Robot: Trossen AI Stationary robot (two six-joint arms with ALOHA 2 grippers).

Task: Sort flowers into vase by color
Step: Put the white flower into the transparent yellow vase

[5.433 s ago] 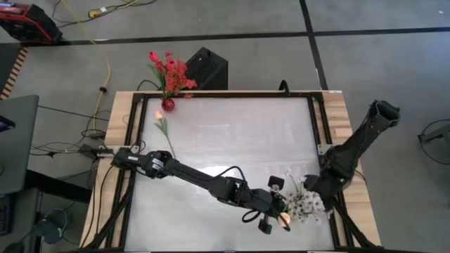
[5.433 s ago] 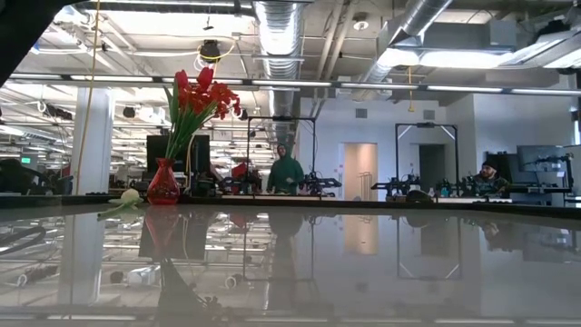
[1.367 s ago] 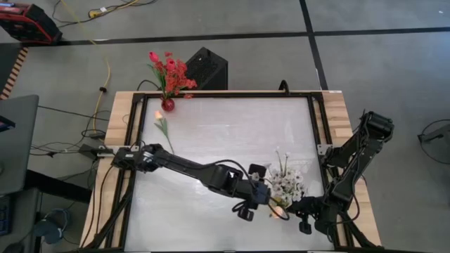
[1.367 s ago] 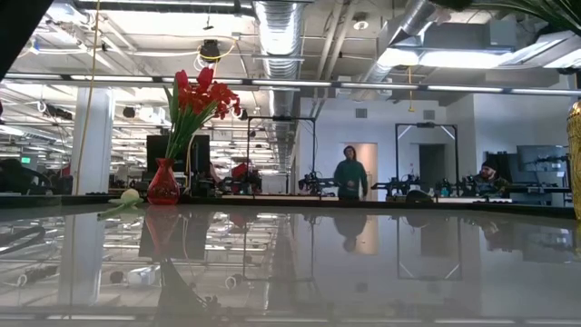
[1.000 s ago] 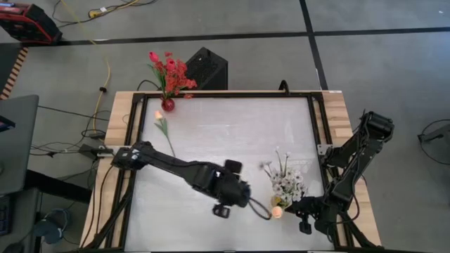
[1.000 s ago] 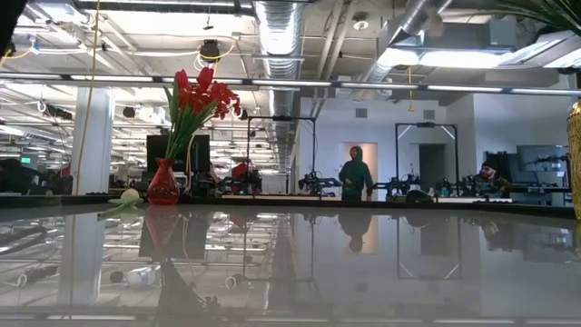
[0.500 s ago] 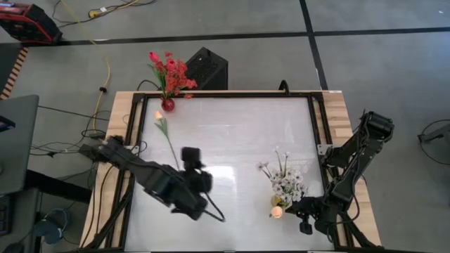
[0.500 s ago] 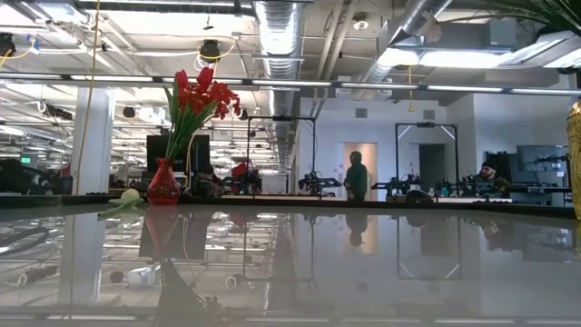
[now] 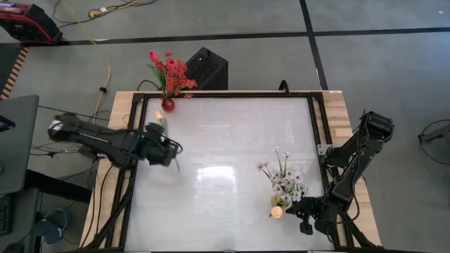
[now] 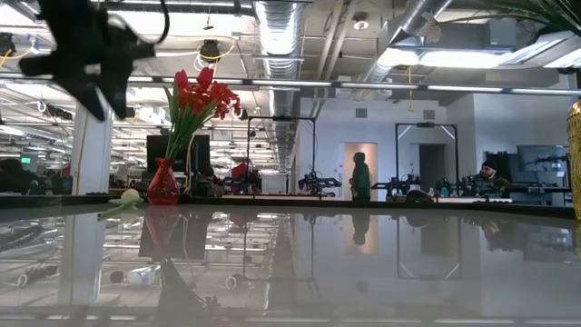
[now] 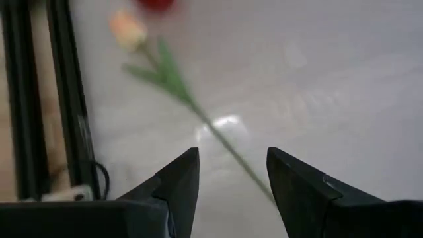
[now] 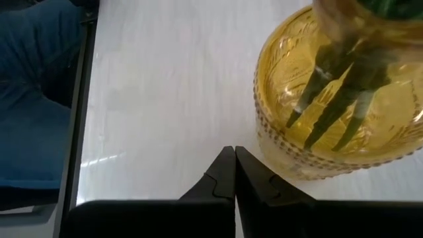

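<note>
A pale orange tulip [image 9: 163, 126] lies flat on the table at the far left, its bud [image 11: 127, 28] close to the red vase [image 9: 168, 105] of red flowers [image 10: 201, 95]. My left gripper [image 9: 173, 148] hovers open over the tulip's stem [image 11: 198, 112], touching nothing. At the near right, a yellow glass vase [image 12: 330, 99] holds white blossom sprigs [image 9: 285, 179] and a pale orange bud [image 9: 276, 211]. My right gripper [image 12: 234, 153] is shut beside this vase, a little apart from its wall.
Black frame rails [image 9: 131, 140] run along the table's left and right edges [image 9: 318, 133]. A black box [image 9: 206, 68] stands on the floor behind the red vase. The middle of the white tabletop [image 9: 232, 147] is bare. A person [image 10: 360, 177] stands far off in the room.
My left gripper has swung from the table's near middle toward the left and far edge, ending above the lying tulip's stem. Its fingers carry nothing. The right arm and the yellow vase have moved; the red vase has kept still.
</note>
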